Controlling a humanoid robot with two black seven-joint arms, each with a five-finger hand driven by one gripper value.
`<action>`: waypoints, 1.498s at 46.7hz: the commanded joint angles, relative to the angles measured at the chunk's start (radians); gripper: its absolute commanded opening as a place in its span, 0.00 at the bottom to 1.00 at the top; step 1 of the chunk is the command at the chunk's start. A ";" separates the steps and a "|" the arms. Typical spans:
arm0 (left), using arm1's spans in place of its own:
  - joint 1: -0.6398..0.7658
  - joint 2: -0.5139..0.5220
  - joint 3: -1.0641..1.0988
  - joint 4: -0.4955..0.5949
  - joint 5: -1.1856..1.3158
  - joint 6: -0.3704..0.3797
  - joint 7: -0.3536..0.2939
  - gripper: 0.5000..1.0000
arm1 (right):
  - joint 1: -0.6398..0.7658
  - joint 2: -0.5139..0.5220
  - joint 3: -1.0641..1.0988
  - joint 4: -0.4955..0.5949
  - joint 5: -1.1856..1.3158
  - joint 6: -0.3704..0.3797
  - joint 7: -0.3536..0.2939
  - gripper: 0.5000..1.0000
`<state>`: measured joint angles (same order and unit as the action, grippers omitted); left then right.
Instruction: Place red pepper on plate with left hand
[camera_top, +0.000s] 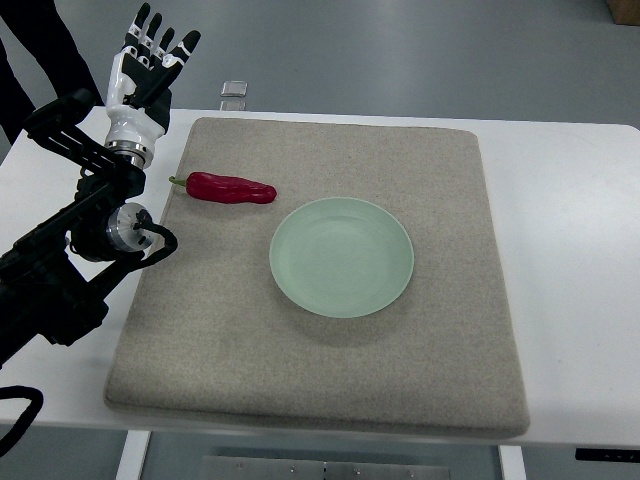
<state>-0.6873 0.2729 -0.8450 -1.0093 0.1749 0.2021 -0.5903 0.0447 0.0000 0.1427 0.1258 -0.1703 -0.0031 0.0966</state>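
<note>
Lying right of the open left robot hand (150, 60), red pepper (228, 188).

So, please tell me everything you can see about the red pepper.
The red pepper is long, glossy and deep red, with a short green stem at its left end and a blunter tip pointing right. It looks whole and smooth. It lies flat on the grey mat, almost level across the picture, near the mat's upper left part. It sits just up and left of the pale green plate, not touching it. The left hand is apart from it, fingers spread, holding nothing.
</note>
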 joint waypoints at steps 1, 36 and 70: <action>0.000 0.000 0.000 -0.002 0.000 0.000 0.000 1.00 | 0.000 0.000 0.000 0.000 0.000 0.000 0.000 0.86; 0.002 0.009 -0.006 0.000 0.000 -0.010 0.001 1.00 | 0.000 0.000 0.000 0.000 0.000 0.000 0.000 0.86; -0.020 0.037 0.000 0.058 0.153 -0.003 0.000 1.00 | 0.000 0.000 0.000 0.000 0.000 0.000 0.000 0.86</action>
<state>-0.7109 0.3031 -0.8439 -0.9543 0.2806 0.1918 -0.5906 0.0447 0.0000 0.1427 0.1258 -0.1703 -0.0031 0.0966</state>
